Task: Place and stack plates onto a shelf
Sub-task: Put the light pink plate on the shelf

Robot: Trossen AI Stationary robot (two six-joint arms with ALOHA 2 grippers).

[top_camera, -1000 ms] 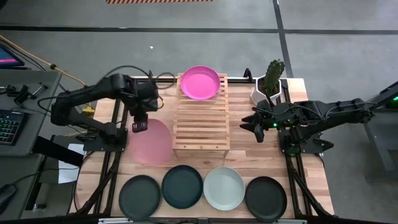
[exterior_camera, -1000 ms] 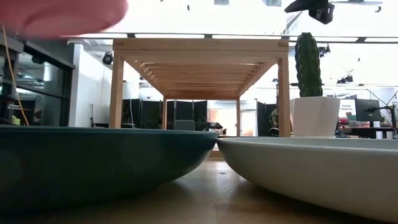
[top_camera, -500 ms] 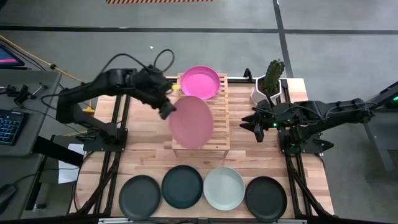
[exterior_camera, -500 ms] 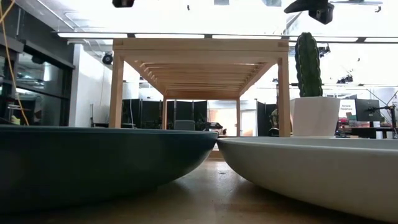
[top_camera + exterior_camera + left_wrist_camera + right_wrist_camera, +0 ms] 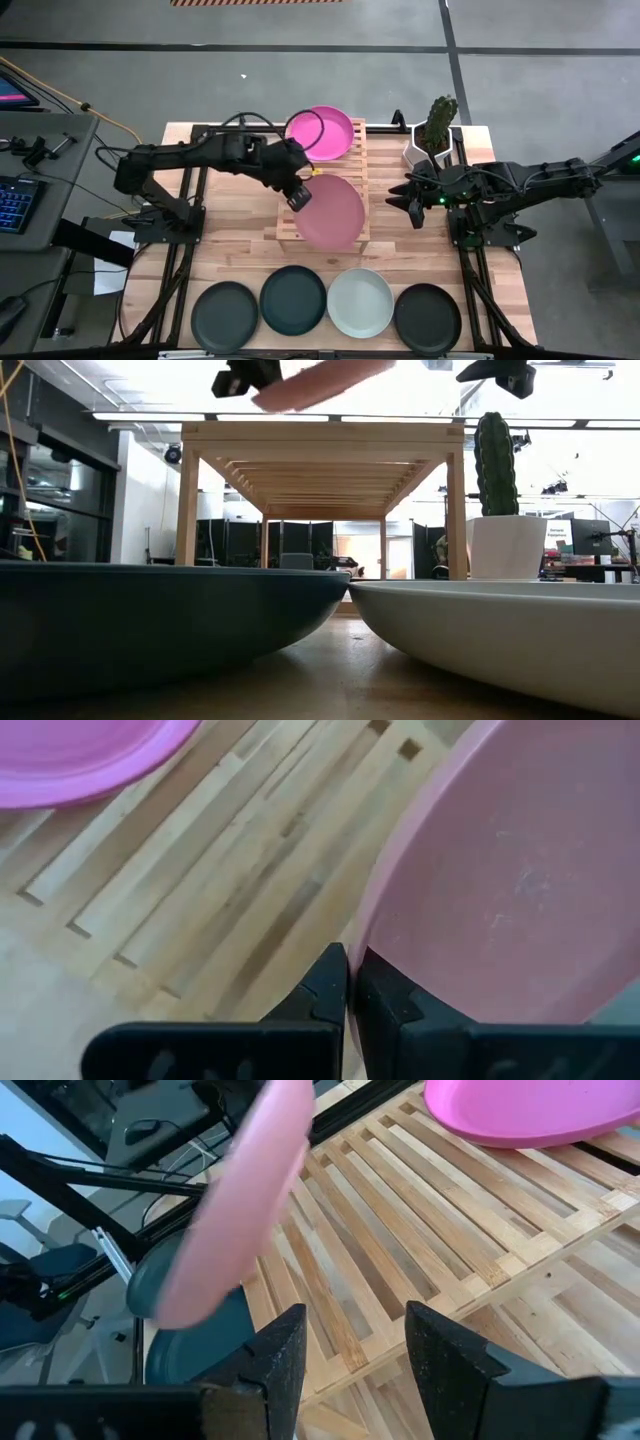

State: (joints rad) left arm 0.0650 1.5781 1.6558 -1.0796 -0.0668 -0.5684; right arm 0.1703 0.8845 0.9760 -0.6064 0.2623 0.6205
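Observation:
My left gripper (image 5: 298, 197) is shut on a pale pink plate (image 5: 333, 212) that hangs over the near half of the slatted wooden shelf (image 5: 322, 172). In the low view this plate (image 5: 320, 380) hovers tilted above the shelf top (image 5: 320, 432). A bright pink plate (image 5: 320, 133) lies on the shelf's far end. Two dark plates (image 5: 225, 315) (image 5: 293, 299), the mint-white plate (image 5: 360, 302) and a third dark plate (image 5: 427, 318) rest in a row along the table's near edge. My right gripper (image 5: 405, 198) waits open, right of the shelf. My left gripper (image 5: 350, 982) pinches the pale pink plate's rim (image 5: 375, 945) between its two fingers, at the plate's left side. The fingers reach in from the table's left, slanting down. The plate is lifted clear above the shelf, tilted, its free side higher.
A cactus in a white pot (image 5: 435, 135) stands at the table's far right corner, beside the shelf. Bare plank tabletop (image 5: 235, 235) lies left of the shelf and between the shelf and the plate row. My right gripper's open fingers (image 5: 275, 1350) face the shelf.
My left gripper has carried the pale pink plate from the tabletop left of the shelf toward the right, first rising, then coming lower over the shelf's near half. The gripper has turned about and the plate has tipped along the way.

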